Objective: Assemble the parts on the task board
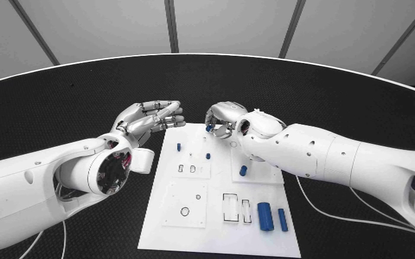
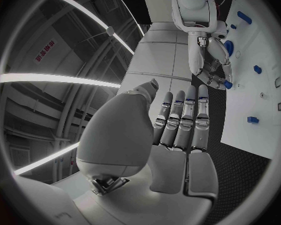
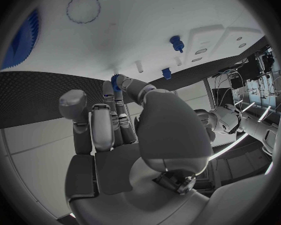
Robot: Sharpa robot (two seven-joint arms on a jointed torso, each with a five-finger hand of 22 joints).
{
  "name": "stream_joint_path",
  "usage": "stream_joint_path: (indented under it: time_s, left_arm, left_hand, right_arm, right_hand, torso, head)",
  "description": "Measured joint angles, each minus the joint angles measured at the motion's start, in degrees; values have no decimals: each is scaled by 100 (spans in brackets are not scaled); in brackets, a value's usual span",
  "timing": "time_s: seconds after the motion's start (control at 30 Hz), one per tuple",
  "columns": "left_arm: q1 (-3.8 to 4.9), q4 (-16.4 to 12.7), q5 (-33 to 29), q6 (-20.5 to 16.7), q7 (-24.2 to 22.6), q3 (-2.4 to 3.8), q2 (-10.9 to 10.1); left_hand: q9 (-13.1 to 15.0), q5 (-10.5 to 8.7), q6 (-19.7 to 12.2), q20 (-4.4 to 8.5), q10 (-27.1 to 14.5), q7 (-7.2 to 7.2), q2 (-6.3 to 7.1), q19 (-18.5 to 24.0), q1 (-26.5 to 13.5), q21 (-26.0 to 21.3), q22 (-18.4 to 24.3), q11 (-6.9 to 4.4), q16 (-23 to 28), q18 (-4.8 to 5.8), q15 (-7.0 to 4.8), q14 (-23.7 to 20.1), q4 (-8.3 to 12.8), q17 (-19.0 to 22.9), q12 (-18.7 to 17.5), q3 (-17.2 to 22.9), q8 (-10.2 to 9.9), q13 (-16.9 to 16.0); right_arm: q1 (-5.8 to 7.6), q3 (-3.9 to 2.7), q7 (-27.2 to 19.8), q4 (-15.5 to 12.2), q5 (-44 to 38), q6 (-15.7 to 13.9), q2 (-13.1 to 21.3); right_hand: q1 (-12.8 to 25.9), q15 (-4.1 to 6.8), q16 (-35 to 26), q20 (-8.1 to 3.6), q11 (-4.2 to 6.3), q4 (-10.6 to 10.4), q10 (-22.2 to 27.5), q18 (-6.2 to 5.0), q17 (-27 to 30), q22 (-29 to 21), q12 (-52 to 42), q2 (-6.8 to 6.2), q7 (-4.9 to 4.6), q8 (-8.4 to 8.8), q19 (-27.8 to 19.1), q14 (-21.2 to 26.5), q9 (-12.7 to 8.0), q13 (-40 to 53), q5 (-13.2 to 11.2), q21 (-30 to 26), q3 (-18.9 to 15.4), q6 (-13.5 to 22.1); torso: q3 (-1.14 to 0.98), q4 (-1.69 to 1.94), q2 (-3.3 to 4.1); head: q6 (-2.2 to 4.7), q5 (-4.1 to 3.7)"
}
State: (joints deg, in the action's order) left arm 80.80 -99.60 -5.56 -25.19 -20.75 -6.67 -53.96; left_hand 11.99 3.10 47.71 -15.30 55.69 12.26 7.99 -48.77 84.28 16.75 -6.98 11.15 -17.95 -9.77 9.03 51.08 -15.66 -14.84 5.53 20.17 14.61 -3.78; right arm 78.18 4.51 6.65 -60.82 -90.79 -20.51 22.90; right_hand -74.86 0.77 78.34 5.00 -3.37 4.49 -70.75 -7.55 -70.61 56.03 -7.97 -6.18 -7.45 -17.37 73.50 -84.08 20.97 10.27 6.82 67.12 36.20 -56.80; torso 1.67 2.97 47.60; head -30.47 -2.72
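Right hand pinches a small blue part above the task board far edge; left hand open, empty; a loose pinch could drop it onto the bench

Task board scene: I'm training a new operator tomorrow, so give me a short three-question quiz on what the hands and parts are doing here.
1. True or false: the left hand holds something.
2. Which hand pinches the small blue part over the far end of the task board? A) left B) right C) neither
3. Fill in: the two long blue cylinders lie side by side at the board's end nearest the ____.

Key
1. False: it holds nothing.
2. B: the right hand has it at its fingertips.
3. robot
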Motion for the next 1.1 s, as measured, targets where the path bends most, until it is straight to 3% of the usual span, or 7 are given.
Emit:
stream_joint_path:
  time_s: [0.43,0.57,0.63,0.7,0.83,0.93,1.1]
  left_arm:
    - [8,-16,0,-3,2,0,-10]
    - [11,-14,0,-4,2,0,-12]
    - [12,-10,0,-4,4,0,-12]
    - [13,-7,-1,-4,5,0,-11]
    - [14,-2,-1,-1,7,0,-9]
    - [14,3,-1,0,8,0,-10]
    - [14,15,-1,0,10,0,-17]
  left_hand:
    - [-5,0,0,0,0,0,0,0,0,0,6,0,0,0,0,0,-17,1,-21,17,0,0]
    - [-4,0,0,0,0,0,0,0,0,0,6,0,0,0,0,0,-17,1,-21,16,0,0]
    - [-4,0,0,0,0,0,0,0,0,0,6,0,0,0,0,0,-17,1,-21,16,0,0]
    - [-4,0,0,0,0,0,0,0,0,0,6,0,0,0,0,0,-17,1,-21,16,0,0]
    - [-4,0,0,0,0,0,0,0,0,0,6,0,0,0,0,0,-17,1,-21,16,0,0]
    - [-4,0,0,0,0,0,0,0,0,0,6,0,0,0,0,0,-25,-4,-21,8,0,0]
    - [-4,0,0,0,0,0,0,0,0,0,5,0,0,0,0,0,-32,-3,-21,1,0,0]
  right_arm:
    - [0,0,-11,142,0,24,-126]
    - [0,0,-17,149,0,34,-132]
    - [0,0,-23,152,0,18,-131]
    - [0,0,-30,155,0,-13,-128]
    - [0,0,-44,140,0,-58,-106]
    - [0,0,-48,100,0,-74,-78]
    - [0,1,-30,-61,0,-109,30]
  right_hand:
    - [58,0,0,0,-1,-14,0,-1,1,-14,-3,-60,-1,0,0,0,7,17,40,0,-15,-27]
    - [58,0,0,0,-68,-14,70,0,16,-48,62,-60,-62,26,0,0,49,21,44,-14,-15,46]
    - [70,-3,0,28,-93,-14,188,-1,35,-69,127,-71,-75,92,-28,3,53,18,46,-37,-14,167]
    - [160,-93,0,86,-168,-40,437,-1,95,-147,285,-156,-148,247,-85,9,22,-52,67,-128,12,417]
    - [313,-162,-94,176,-270,-74,809,-1,268,-349,422,-333,-202,480,-220,4,-42,-140,117,-314,8,745]
    - [309,-165,-100,197,-287,-74,944,0,337,-422,422,-396,-194,544,-258,2,-48,-174,127,-378,8,854]
    - [308,-165,-133,197,-286,-88,944,-1,359,-444,421,-396,-185,544,-258,2,-48,-180,127,-401,-6,862]
  torso:
    - [2,-1,8]
    - [4,-6,5]
    - [3,-10,4]
    - [3,-13,3]
    - [1,-19,1]
    - [-3,-21,1]
    - [-11,-25,-5]
  head:
    - [-8,25]
    - [-10,34]
    - [-8,36]
    - [-6,38]
    - [1,38]
    - [3,35]
    - [7,29]
